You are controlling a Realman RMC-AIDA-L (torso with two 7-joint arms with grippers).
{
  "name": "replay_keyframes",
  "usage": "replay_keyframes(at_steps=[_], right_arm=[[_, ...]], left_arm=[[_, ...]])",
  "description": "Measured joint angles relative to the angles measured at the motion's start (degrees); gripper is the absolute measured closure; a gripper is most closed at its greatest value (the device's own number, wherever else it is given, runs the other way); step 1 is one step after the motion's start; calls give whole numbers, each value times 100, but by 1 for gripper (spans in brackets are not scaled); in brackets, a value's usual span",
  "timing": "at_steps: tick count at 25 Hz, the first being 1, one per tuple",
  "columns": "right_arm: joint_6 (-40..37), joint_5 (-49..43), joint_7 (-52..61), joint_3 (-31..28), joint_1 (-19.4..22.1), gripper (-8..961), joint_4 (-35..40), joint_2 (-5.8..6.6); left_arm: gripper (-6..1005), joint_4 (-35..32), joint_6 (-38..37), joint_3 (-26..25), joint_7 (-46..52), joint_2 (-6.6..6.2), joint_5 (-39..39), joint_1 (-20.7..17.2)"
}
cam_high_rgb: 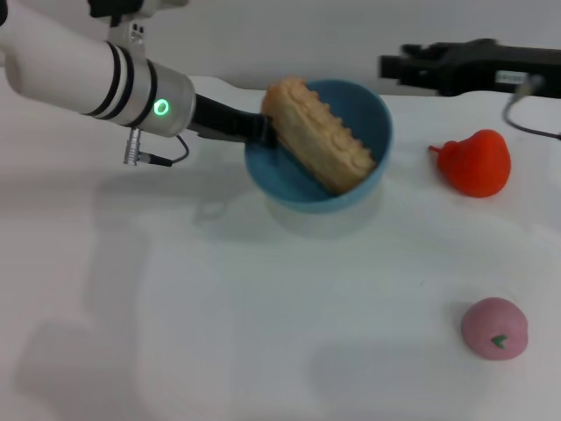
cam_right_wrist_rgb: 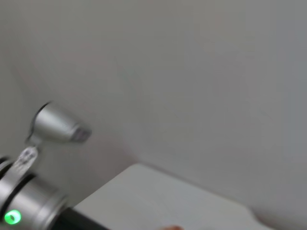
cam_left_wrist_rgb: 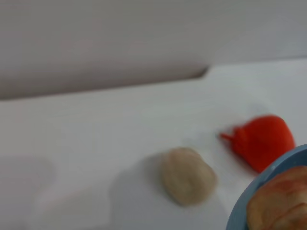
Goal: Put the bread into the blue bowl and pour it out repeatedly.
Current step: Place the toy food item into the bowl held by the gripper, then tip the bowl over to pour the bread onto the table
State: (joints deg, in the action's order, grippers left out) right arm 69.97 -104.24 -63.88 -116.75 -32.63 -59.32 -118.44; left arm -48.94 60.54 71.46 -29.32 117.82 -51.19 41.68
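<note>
Head cam, going L to R: left arm comes in from the upper left of the frame, white w/ black bands and a green ring light lit. Its left gripper (cam_high_rgb: 261, 128) is black and pinched on the left rim of the blue bowl (cam_high_rgb: 372, 118), so it's gripping the bowl. Bowl sits upper centre of the frame, tipped toward the cam so you look right into it, and it seems raised off the white table (cam_high_rgb: 219, 316) w/ a pale shadow below it. The bread (cam_high_rgb: 317, 134) is inside, lying diagonally across the bowl, ridged side facing up-right, one end poking over the upper-left rim near the gripper.

Right of the bowl, apart from it, there's a red toy (cam_high_rgb: 476, 161) w/ a little stem. Lower right of the frame: a pink ball (cam_high_rgb: 495, 328) w/ a small green mark.

Right gripper (cam_high_rgb: 412, 66) is moving at the upper right edge, black, well clear of the bowl; can't tell if it's open or closed.

Left wrist cam: bowl rim and bread at lower right corner, red toy just above, and a beige lump (cam_left_wrist_rgb: 186, 176) on the table at centre-bottom.
</note>
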Motion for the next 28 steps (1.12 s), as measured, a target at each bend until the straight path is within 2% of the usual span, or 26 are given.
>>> replay_keyframes(at_steps=[8,12,15,17,22,28], right_arm=[[33,364,-84,-1144,920,461,-29,9],[26,387,-100,-1665,1336,461,103,-18],[27,392,-104,-1939,1497,462,273,-41],[37,395,-106,-2108,1528,462,425,-44],[44,397,-113,-2314,1541,461,609,-47],[48,396,-116,-2500,1552,462,638,-47]], left_arm=[[1000,-13,-1085,92,-33,16,11,-291],[1000,-95,-2075,942,-39,37,-14,-389],[999,-123,-2868,1756,-39,38,-3,-397],[999,-128,-3391,2267,-35,43,1,-379],[999,-115,-4465,3112,-42,57,4,-420],[999,345,-6086,4260,-61,76,10,-493]])
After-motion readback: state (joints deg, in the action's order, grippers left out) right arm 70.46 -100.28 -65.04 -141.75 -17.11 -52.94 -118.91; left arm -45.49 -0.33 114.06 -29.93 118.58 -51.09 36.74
